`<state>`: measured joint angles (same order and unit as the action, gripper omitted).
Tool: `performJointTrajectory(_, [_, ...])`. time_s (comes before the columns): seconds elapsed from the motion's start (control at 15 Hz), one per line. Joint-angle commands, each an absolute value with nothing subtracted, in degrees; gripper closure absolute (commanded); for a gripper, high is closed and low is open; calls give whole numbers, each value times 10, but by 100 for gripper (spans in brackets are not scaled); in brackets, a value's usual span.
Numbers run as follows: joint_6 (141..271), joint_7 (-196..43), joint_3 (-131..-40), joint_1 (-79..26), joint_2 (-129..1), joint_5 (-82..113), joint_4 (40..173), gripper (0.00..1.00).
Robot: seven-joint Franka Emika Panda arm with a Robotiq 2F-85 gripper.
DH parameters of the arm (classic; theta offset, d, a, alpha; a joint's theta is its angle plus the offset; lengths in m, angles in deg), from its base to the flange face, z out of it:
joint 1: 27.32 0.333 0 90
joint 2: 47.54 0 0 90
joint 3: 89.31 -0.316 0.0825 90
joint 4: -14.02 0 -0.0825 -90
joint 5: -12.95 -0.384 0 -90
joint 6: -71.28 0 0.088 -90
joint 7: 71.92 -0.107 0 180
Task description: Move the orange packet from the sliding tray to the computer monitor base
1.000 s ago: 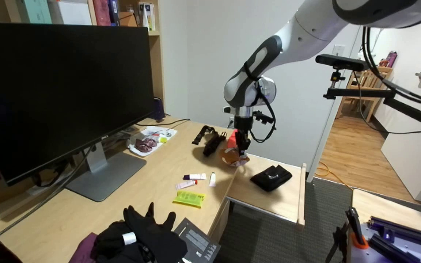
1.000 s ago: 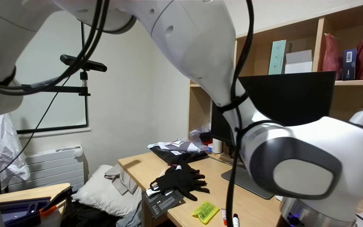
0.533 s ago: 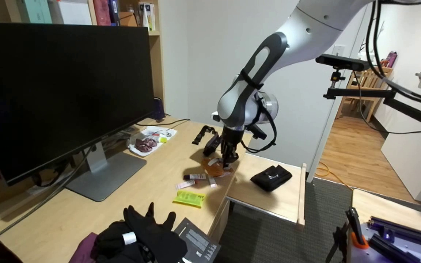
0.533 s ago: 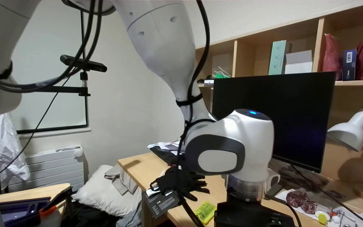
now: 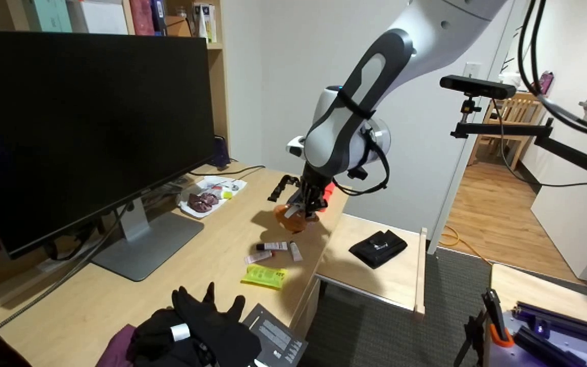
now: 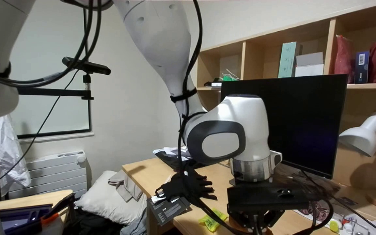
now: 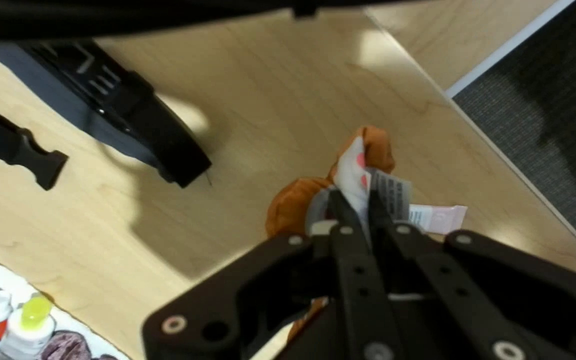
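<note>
In an exterior view the packet (image 5: 286, 222), pinched in the gripper (image 7: 357, 205), had moved up-frame from the tubes (image 5: 275, 246); carrying it left to the base (image 5: 155, 250) apparently remained.

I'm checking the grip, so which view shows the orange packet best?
The wrist view: close up, it shows the orange packet pinched in the pincer, though partly covered. Both exterior views show it smaller, also partly covered.
</note>
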<state>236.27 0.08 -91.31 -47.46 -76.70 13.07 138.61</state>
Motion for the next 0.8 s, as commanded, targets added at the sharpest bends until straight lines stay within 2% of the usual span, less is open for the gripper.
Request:
performJointTrajectory(0.0, [2347,-41,-892,-458,-758,162,1382,93])
performJointTrajectory(0.27, [2339,-54,-888,-452,-758,169,1379,94])
performJointTrajectory(0.33, [2318,-80,-857,-428,-766,192,1367,94])
performJointTrajectory(0.73, [2184,-137,-849,-401,-785,202,1259,93])
